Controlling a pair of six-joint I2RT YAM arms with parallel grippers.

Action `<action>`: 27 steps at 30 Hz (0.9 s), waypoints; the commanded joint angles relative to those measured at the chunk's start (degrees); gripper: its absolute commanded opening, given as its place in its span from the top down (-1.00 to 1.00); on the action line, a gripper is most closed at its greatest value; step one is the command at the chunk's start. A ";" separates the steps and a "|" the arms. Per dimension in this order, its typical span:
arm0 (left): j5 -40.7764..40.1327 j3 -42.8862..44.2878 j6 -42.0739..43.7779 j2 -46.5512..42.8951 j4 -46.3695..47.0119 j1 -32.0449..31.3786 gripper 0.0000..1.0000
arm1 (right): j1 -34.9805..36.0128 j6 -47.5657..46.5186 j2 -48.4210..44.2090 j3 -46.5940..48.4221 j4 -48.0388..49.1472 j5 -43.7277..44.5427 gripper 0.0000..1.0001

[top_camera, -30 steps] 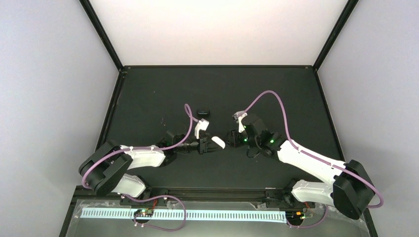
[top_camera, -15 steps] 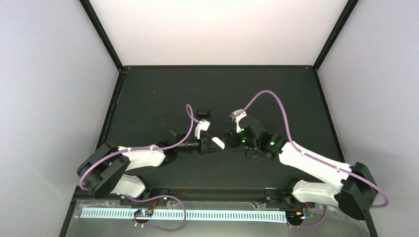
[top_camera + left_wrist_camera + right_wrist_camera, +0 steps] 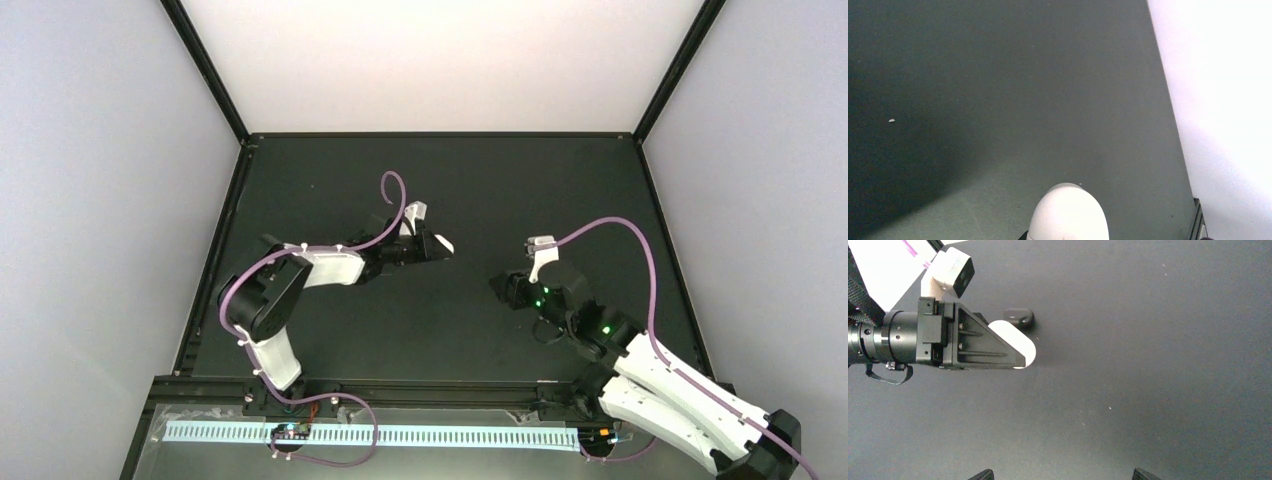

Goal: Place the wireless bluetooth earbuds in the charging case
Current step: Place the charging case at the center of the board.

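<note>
Case point(image 3: 1020, 344): white, smooth, egg-shaped; it stuck out of the left gripper point(image 3: 433, 246), held above mid-table.
Front rail point(image 3: 440, 383): a black bar ran along the near edge, with a pale slotted strip point(image 3: 400, 436) below it.
Table point(image 3: 330, 180): flat, matt black, dusted with a few pale specks point(image 3: 892, 120).
Right gripper point(image 3: 505, 289): it hung over the right of the table, well apart from the case. Its black fingertips point(image 3: 982, 474) stood spread wide, with only bare table between them.
Left gripper: black and angular, with a screwed triangular side plate. It was pressed in on the case, whose rounded end poked past the tips.
Black pebble point(image 3: 1019, 317): small, glossy and rounded, lying on the table just beyond the left gripper. Bud or second case, I could not tell.
Cables point(image 3: 610, 225): purple, looping free above each arm.
Walls point(image 3: 100, 150): plain, pale and smooth on three sides, with black posts point(image 3: 205, 70) at the far corners. The back wall was brightly lit.
</note>
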 commanded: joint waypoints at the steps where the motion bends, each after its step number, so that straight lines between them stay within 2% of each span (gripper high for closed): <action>1: -3.01 4.22 -3.00 3.08 -4.96 0.07 0.97 | -0.17 1.40 -4.98 -2.14 -2.98 1.99 -0.44; 13: -10.46 9.07 -3.76 9.44 -11.03 0.20 0.90 | -0.16 0.37 -5.72 -0.90 -4.17 1.25 -0.45; 27: -9.39 8.00 -3.77 11.90 -10.44 0.04 0.59 | -0.16 -0.39 -4.98 -0.28 -3.50 0.69 -0.45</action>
